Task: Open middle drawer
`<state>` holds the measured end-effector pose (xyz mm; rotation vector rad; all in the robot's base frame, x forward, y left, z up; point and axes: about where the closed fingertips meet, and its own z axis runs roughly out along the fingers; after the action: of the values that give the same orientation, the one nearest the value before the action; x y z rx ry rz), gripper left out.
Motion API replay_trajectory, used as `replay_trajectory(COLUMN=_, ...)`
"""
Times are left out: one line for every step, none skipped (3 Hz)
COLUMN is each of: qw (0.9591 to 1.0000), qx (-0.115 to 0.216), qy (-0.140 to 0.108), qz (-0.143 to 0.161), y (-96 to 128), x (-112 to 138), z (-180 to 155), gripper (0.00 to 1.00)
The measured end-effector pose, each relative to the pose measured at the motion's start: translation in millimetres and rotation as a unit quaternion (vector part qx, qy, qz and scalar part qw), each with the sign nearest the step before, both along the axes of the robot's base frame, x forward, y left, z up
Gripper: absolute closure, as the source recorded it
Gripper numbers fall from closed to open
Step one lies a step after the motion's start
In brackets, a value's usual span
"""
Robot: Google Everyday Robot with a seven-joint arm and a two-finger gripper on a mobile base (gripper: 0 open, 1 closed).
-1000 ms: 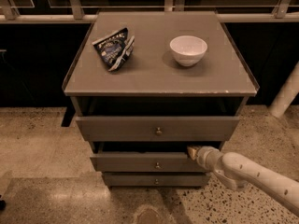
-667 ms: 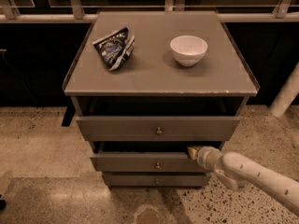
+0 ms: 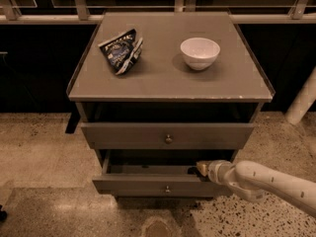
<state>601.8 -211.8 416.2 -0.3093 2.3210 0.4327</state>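
The middle drawer (image 3: 133, 184) is a grey-brown flat front with a small round knob (image 3: 168, 188) at its centre. It stands pulled out from the cabinet, and its dark inside shows behind the front. My gripper (image 3: 200, 168) reaches in from the lower right on a white arm (image 3: 266, 180). Its tip sits at the drawer's upper right, just behind the top edge of the front. The bottom drawer is hidden under the pulled-out one.
The top drawer (image 3: 123, 136) with its knob (image 3: 169, 138) stands slightly out above. On the cabinet top (image 3: 168, 83) lie a crumpled chip bag (image 3: 122, 51) and a white bowl (image 3: 199, 53). A white post (image 3: 302, 102) stands at right. The floor is speckled.
The middle drawer has slid out toward the camera and now covers the bottom drawer front. My gripper has stayed at its upper right edge, moving with it.
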Motion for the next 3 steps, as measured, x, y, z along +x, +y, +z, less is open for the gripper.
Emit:
replay_trajectory(qw=1.0, qx=0.0, qy=0.0, qz=0.0, y=0.0, x=0.0, z=0.0, gripper=1.0)
replay_trajectory(qw=0.9995, qx=-0.012, qy=0.008, qz=0.027, y=4.2, x=-1.8, z=-0.1, gripper=1.0)
replay_trajectory(qw=0.9954, qx=-0.03, qy=0.029, qz=0.086, y=7.4, x=-18.8, z=1.1, gripper=1.0)
